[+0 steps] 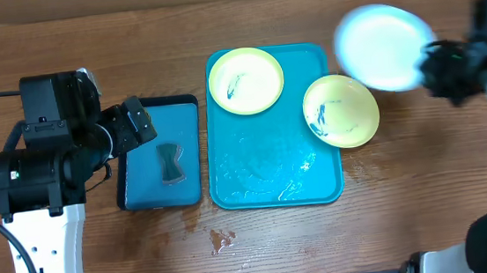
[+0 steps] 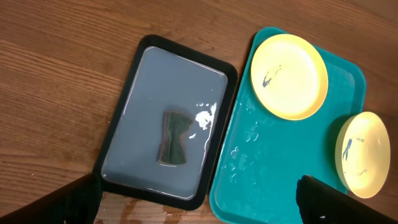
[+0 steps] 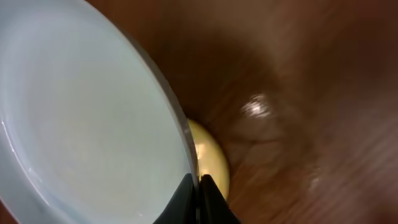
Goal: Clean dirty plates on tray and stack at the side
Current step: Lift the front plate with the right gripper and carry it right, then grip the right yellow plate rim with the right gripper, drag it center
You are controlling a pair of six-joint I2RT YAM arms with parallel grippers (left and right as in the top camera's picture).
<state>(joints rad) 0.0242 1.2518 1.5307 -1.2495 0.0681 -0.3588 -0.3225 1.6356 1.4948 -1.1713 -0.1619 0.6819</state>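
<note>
Tray [image 1: 272, 165] sits mid-table [image 1: 59, 46]. The first plate [image 1: 246, 81] lies in its far left corner, fully inside the rim. The second plate [image 1: 340, 110] rides the tray's right rim, part in, part hanging out over the table. The third plate [image 1: 384, 46] is off the tray entirely, past its far right corner, pinched at the edge by the right gripper [image 3: 199, 185], with the second plate just before it. Left of the tray, just beside it, lies the small tray [image 1: 158, 117], a sponge [image 1: 170, 163] in its middle. Before the tray, on the table, lies a small puddle [image 1: 221, 237].
</note>
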